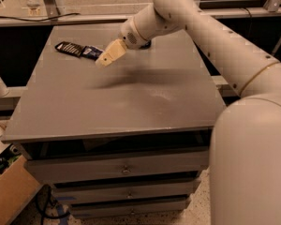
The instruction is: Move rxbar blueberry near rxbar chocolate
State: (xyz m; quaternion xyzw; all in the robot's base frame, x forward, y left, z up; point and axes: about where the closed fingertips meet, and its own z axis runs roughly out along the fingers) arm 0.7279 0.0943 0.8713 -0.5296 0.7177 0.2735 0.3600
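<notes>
The rxbar chocolate (69, 48), a black bar with pale text lines, lies flat at the far left of the grey table (131, 102). The rxbar blueberry (92, 52), in a dark blue wrapper, lies flat right beside it on its right, touching or nearly touching. My gripper (107, 58), with tan tips, hangs just right of the blueberry bar and a little above the table. It casts a shadow on the top below it. Nothing shows in the gripper.
A dark blue can (146, 44) is mostly hidden behind my wrist at the back of the table. The table has drawers (124, 168) below its front edge. A cardboard box (9, 191) stands on the floor at the left.
</notes>
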